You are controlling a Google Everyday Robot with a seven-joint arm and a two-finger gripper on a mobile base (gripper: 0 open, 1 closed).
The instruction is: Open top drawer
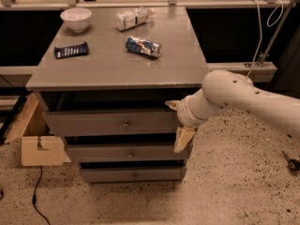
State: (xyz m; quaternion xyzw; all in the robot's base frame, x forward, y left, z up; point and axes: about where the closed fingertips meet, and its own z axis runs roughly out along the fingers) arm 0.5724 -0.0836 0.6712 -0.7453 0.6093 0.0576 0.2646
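Showing the top drawer (93, 123) at frame centre beneath the grey tabletop (117, 67), the gripper (178, 122) spread wide over its right end. On top lie a white bowl (76, 18), dark packet (71, 49), blue can and pale bottle (133, 18), their print unreadable. A cardboard box (40, 149) stands lower left.

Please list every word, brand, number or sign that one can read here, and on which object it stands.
No text can be read.
Dark packet, blue can, pale bottle: print too blurred to read.
End effector, at the right end of the top drawer: no marking visible.
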